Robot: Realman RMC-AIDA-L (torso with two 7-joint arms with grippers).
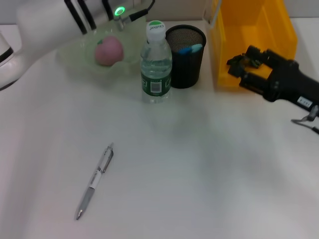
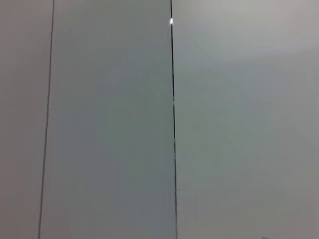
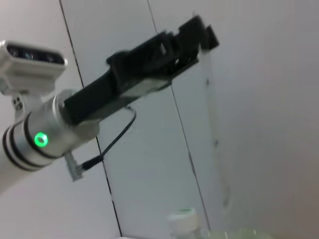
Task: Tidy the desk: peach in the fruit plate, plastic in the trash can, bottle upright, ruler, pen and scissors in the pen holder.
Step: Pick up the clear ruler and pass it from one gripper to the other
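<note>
The pink peach [image 1: 108,51] lies in the pale green fruit plate [image 1: 75,57] at the back left. The bottle [image 1: 156,67] stands upright next to the black mesh pen holder [image 1: 185,62], which holds the blue-handled scissors [image 1: 191,49]. The pen [image 1: 94,181] lies on the white desk [image 1: 209,169] at the front left. My left arm [image 1: 118,11] reaches over the plate. In the right wrist view its gripper [image 3: 202,32] is shut on the clear ruler [image 3: 215,134], which hangs down above the bottle cap [image 3: 182,219]. My right gripper [image 1: 238,69] is open and empty in front of the yellow trash can [image 1: 254,30].
The left wrist view shows only a pale wall with dark seams [image 2: 173,124]. The desk's back edge runs just behind the plate and the trash can. The pen is the only thing on the desk's front half.
</note>
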